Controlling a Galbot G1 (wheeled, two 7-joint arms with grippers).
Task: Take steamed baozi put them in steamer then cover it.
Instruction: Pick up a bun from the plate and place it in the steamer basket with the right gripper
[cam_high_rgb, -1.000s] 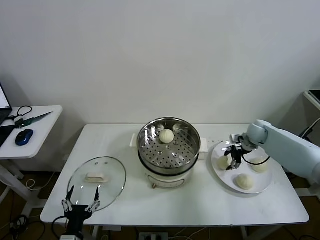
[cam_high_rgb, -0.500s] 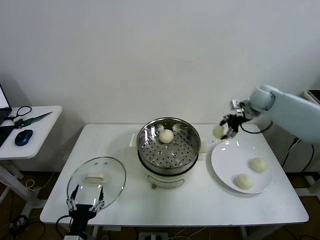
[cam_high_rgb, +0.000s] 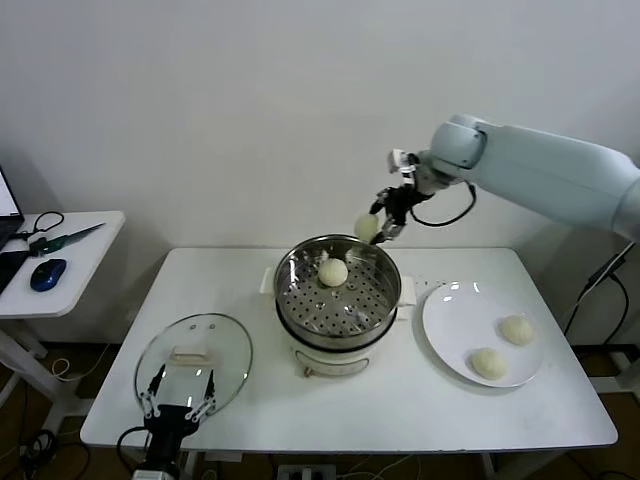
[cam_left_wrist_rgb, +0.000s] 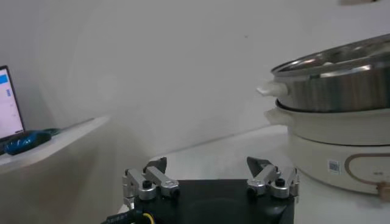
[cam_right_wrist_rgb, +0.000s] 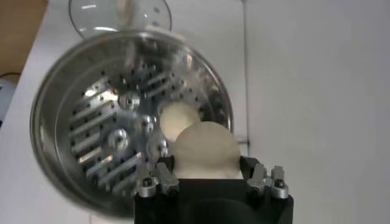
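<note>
My right gripper is shut on a cream-white baozi and holds it in the air above the far right rim of the steamer. In the right wrist view the held baozi sits between the fingers, above the perforated basket floor. One baozi lies in the steamer at its far side, also seen in the right wrist view. Two baozi lie on the white plate at the right. My left gripper is open and empty, low at the table's front left.
The glass lid with a white handle lies flat on the table left of the steamer. A side table at the far left holds a blue mouse. The steamer's cream base stands to one side in the left wrist view.
My right gripper lifted one baozi off the plate and carried it left and up, from over the plate to above the steamer's far right rim. The left gripper shifted only slightly.
</note>
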